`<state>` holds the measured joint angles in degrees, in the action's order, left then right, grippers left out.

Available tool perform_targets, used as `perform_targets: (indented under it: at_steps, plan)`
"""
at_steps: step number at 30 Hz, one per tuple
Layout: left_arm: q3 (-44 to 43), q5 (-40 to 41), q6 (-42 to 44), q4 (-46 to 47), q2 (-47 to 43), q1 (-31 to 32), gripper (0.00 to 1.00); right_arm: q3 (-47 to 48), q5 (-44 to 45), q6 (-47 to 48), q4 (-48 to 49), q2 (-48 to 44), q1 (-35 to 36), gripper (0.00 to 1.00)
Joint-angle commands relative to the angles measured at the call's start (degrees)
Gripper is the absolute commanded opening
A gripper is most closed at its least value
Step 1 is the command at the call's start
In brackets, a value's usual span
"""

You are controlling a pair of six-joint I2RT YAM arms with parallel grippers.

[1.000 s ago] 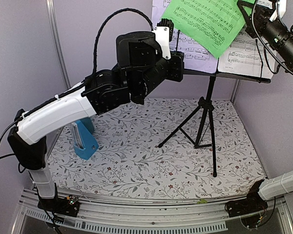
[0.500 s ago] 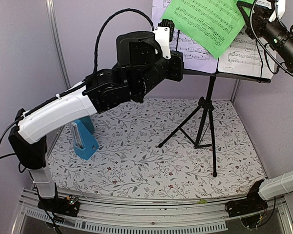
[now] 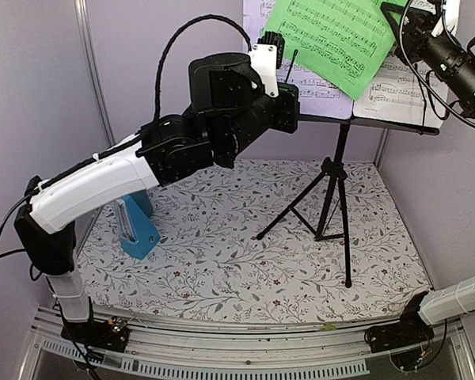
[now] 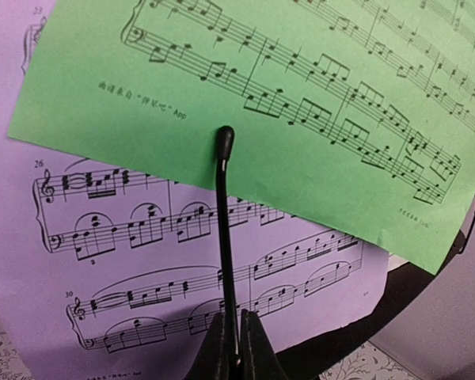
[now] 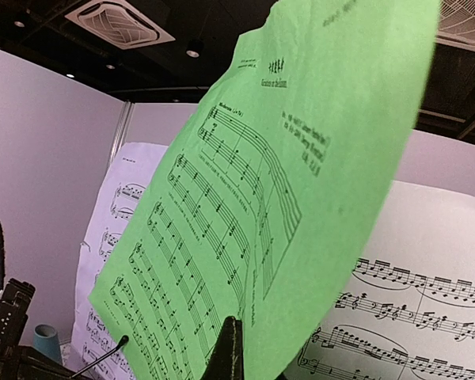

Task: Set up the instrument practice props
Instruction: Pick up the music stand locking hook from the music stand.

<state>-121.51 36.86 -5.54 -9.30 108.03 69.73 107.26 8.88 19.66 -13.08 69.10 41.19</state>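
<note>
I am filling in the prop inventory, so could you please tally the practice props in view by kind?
Music stand: 1
Green sheet-music page: 1
Purple sheet-music page: 1
White sheet-music page: 1
Blue metronome: 1
Total: 5

The music stand (image 3: 335, 186) stands at the back right of the table (image 3: 222, 269). 2 pages (image 3: 396, 87) rest on its desk, a 3rd page (image 3: 332, 36) slanted in front of them. The metronome (image 3: 136, 226) sits at the table's left.
</note>
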Motion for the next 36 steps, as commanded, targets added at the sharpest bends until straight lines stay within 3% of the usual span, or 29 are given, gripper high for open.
perform_targets:
  at_steps: [1, 36]
  plan:
    - [2.29, -0.26, 0.88, 2.52, -1.17, -0.95, 0.0, 0.23, -0.28, 1.88, -0.7, 0.07, -0.23, 0.0]
    - [8.89, -2.06, 3.48, 7.98, -4.18, -1.08, 0.0, 0.58, 1.81, 14.96, -8.69, 2.35, -0.63, 0.0]
